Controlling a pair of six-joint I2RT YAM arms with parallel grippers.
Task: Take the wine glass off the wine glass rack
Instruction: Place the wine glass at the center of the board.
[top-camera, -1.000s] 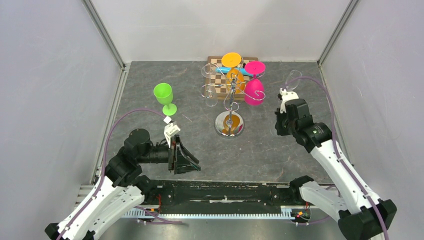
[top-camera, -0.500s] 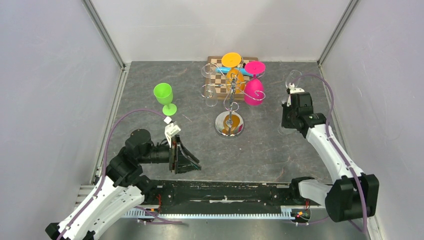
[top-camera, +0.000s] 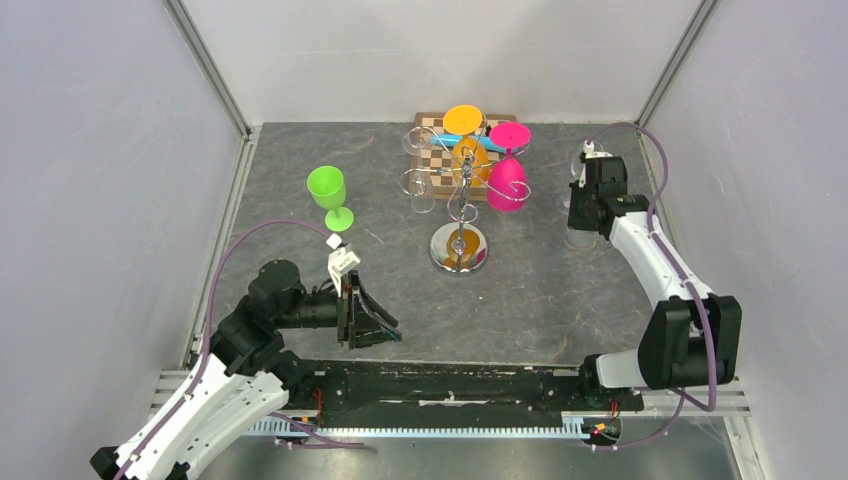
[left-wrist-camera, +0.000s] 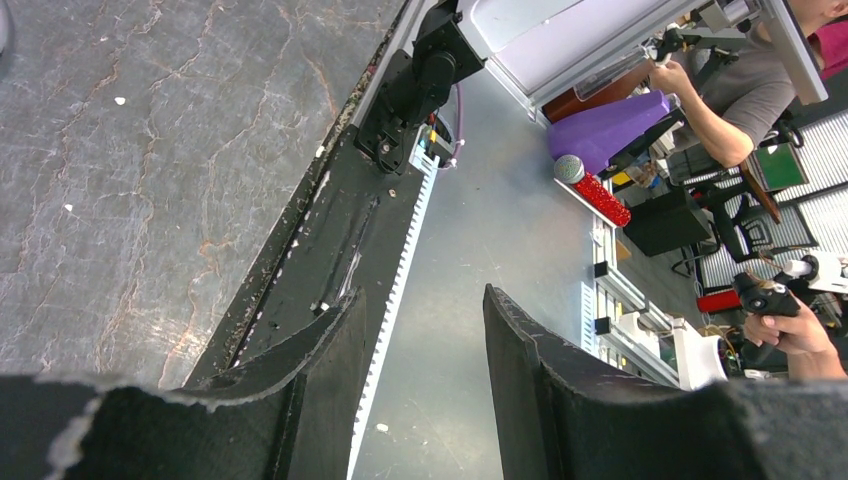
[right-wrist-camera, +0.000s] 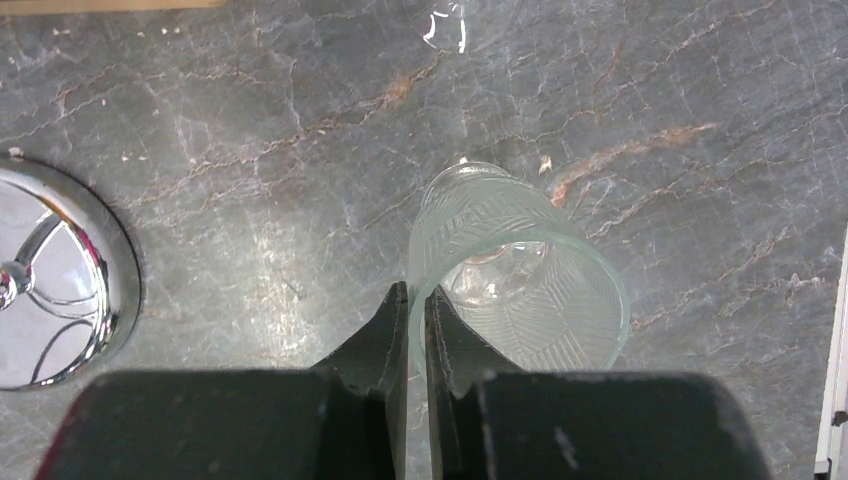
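Wine glass (right-wrist-camera: 520, 290), clear and off the rack (top-camera: 459, 250), is pinched at its rim by right fingers (right-wrist-camera: 385, 340); left fingers (left-wrist-camera: 310, 380) gape empty.

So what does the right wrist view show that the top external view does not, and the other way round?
Only the right wrist view shows the grip closely: the right gripper is shut on the rim wall of a clear glass with a ribbed pattern.

Only the top external view shows the green glass standing on the table, the orange glass and the pink glass hanging upside down on the wine glass rack, the chessboard behind it, and the open, empty left gripper.

Both show the rack's round mirror base and the grey table.
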